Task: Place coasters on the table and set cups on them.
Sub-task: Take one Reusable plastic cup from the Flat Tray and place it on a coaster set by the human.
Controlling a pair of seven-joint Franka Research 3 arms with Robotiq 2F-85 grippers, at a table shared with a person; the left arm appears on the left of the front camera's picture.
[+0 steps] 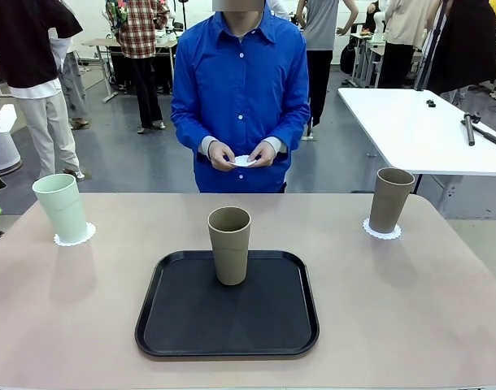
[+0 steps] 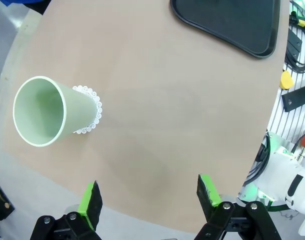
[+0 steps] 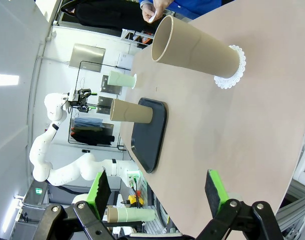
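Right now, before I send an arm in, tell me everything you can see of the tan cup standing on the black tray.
The tan-brown cup is a tall tumbler with no handle. It tapers from a wide, round, open rim down to a narrower base. Its surface is matte and plain, and looks like plastic. What shows of the inside looks empty. It stands upright with its base directly on the black tray, near the middle of the tray's far edge. Nothing else touches it.

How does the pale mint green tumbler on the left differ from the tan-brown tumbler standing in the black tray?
Colour: the pale mint green tumbler is light green, the tan-brown tumbler dull brown. Footing: the mint one stands on a white lacy paper doily on the beige table; the tan one stands in the black tray, with no doily. Both are upright, tapered, handleless.
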